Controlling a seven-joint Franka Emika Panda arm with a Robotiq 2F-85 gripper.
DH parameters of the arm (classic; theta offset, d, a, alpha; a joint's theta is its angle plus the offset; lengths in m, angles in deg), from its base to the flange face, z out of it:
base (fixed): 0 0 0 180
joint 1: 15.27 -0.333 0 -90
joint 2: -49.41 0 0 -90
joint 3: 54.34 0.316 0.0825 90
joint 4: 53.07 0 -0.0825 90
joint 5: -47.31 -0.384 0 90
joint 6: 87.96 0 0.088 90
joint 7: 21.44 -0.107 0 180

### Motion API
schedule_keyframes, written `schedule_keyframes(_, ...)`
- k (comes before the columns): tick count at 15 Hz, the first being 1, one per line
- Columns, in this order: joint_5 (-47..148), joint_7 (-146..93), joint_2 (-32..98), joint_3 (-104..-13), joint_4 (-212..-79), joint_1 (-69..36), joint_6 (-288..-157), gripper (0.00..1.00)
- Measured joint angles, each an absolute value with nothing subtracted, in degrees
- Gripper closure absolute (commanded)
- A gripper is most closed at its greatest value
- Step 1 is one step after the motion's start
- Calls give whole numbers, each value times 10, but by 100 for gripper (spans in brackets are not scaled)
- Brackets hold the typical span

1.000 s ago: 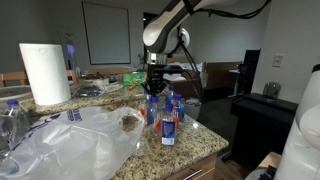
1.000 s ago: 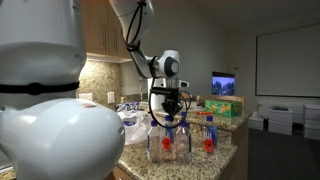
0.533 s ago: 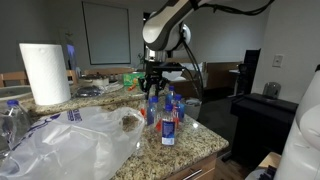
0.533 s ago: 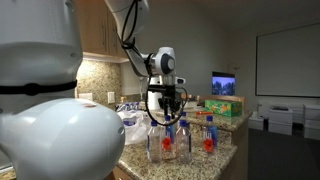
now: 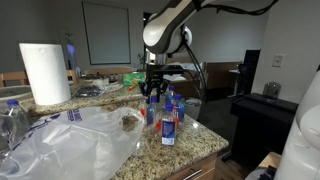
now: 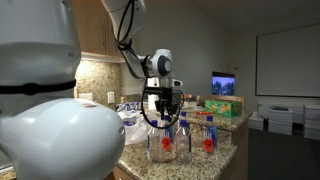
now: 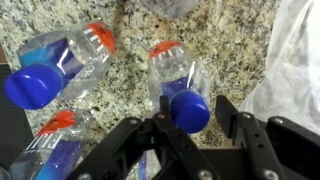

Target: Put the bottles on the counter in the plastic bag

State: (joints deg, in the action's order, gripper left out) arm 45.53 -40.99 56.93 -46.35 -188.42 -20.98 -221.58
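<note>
Several small clear bottles with blue labels stand upright in a cluster on the speckled granite counter; they also show in an exterior view as bottles. My gripper hangs just above the cluster, pointing down. In the wrist view my gripper is open, its jaws standing either side of the blue cap of one bottle, with a gap on the right side. The crinkly whitish plastic bag lies on the counter beside the bottles; the bag fills the right edge of the wrist view.
A white paper towel roll stands at the back, and a larger clear water bottle is behind the bag. Boxes and clutter lie behind the bottles. More bottles stand close to the left of the jaws.
The jaws have gone from shut to open above the bottles. The wrist has shifted only slightly; the bottles and bag have not moved.
</note>
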Motion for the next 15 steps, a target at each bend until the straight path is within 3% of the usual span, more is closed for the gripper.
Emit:
schedule_keyframes(2,455,-410,569,-464,-1885,-210,-2216,90)
schedule_keyframes(11,450,-399,597,-481,-1886,-207,-2218,90)
schedule_keyframes(15,347,-277,641,-529,-1887,-212,-2219,90)
